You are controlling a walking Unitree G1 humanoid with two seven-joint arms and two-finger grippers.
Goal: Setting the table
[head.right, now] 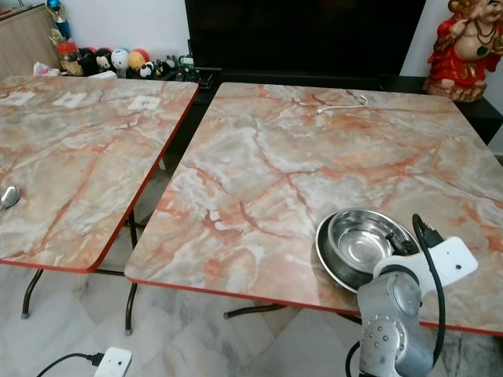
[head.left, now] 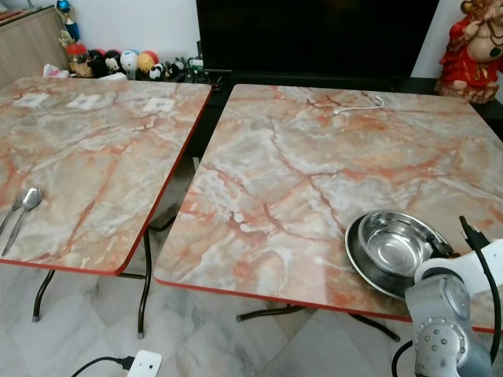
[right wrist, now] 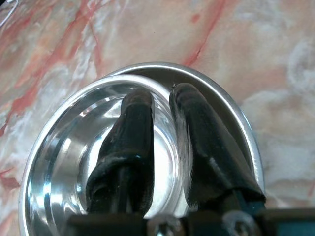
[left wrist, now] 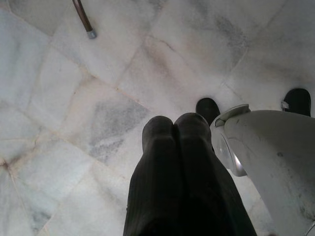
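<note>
A steel bowl (head.left: 391,243) sits inside a shallow steel plate (head.left: 363,269) near the middle of the front edge of the right marble-patterned table (head.left: 299,181). My right gripper (right wrist: 162,96) reaches over the bowl's near side. One finger (right wrist: 133,132) is inside the bowl and the other (right wrist: 202,137) is outside, over the plate, with a gap between them. A spoon and fork (head.left: 22,208) lie near the front edge of the left table (head.left: 94,165). My left gripper (left wrist: 173,129) hangs shut over the floor.
A white cable (head.left: 357,106) lies at the far side of the right table. A narrow gap separates the two tables. A white part of my left wrist shows above the marble floor. A black TV (head.left: 314,35), toys (head.left: 130,61) and a red statue (head.left: 471,47) stand behind.
</note>
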